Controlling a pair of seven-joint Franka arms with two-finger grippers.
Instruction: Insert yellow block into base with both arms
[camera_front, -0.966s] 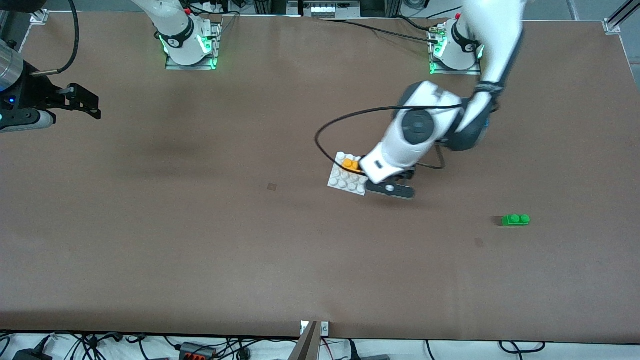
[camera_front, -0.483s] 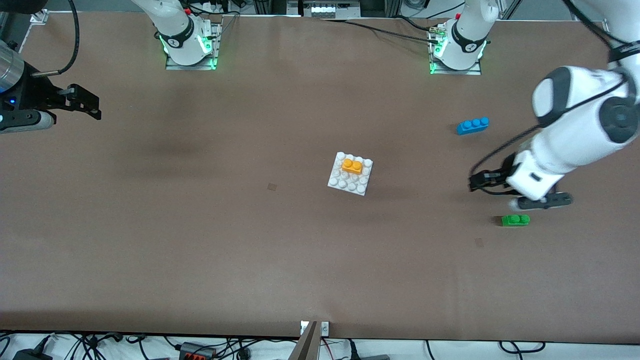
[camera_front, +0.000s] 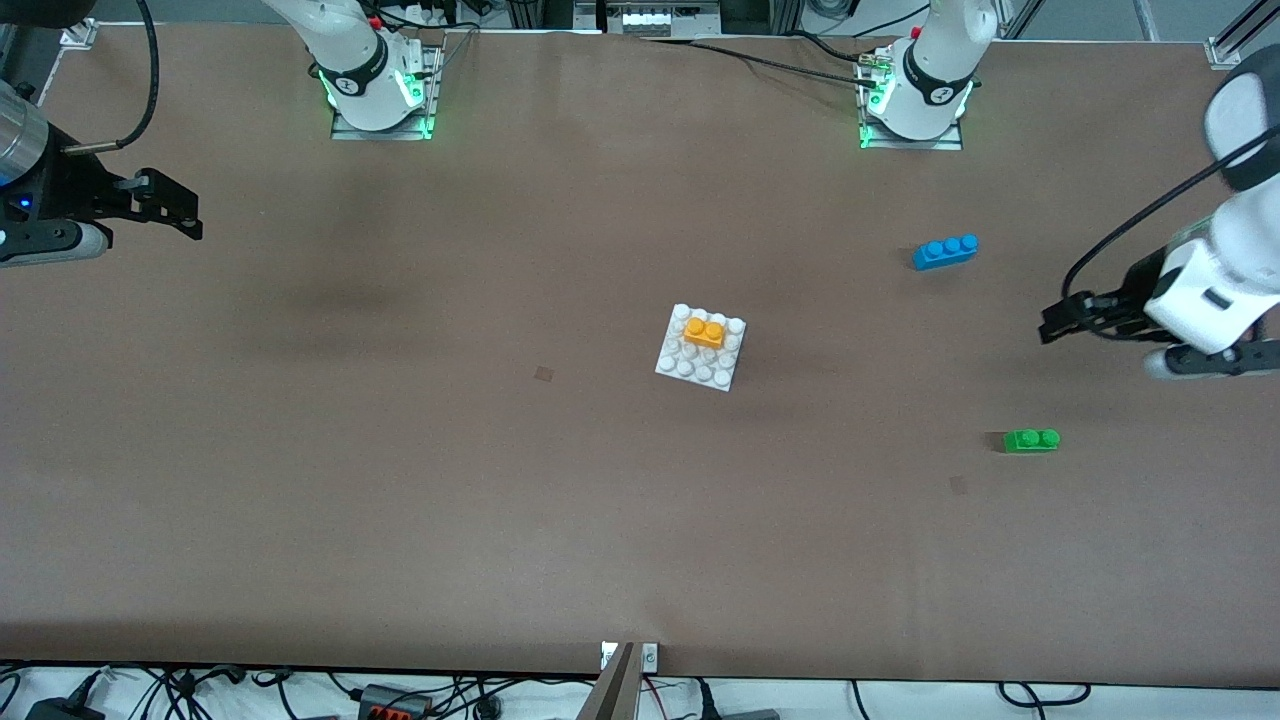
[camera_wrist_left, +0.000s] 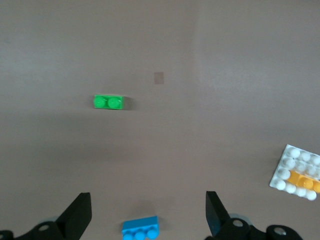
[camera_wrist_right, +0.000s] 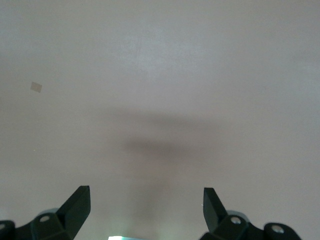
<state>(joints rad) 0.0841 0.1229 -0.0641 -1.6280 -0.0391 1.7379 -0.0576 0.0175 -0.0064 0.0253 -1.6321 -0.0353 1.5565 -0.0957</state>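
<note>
The yellow block (camera_front: 705, 333) sits on the white studded base (camera_front: 690, 366) in the middle of the table, one row of studs in from the base's edge that is farther from the front camera. Both show in the left wrist view, the block (camera_wrist_left: 304, 181) on the base (camera_wrist_left: 296, 156). My left gripper (camera_front: 1052, 326) is open and empty, up over bare table toward the left arm's end, well away from the base; its jaws (camera_wrist_left: 147, 214) stand wide apart. My right gripper (camera_front: 188, 214) waits open and empty over the right arm's end of the table, and its wrist view (camera_wrist_right: 145, 202) shows only bare table.
A blue three-stud brick (camera_front: 945, 250) lies toward the left arm's end, farther from the front camera than a green two-stud brick (camera_front: 1031, 439). Both show in the left wrist view, blue (camera_wrist_left: 141, 230) and green (camera_wrist_left: 109, 102). Cables run along the table's edges.
My left arm has pulled away from the base toward its own end of the table and risen, leaving the yellow block on the base. The blue brick has come into view. The right arm has not moved.
</note>
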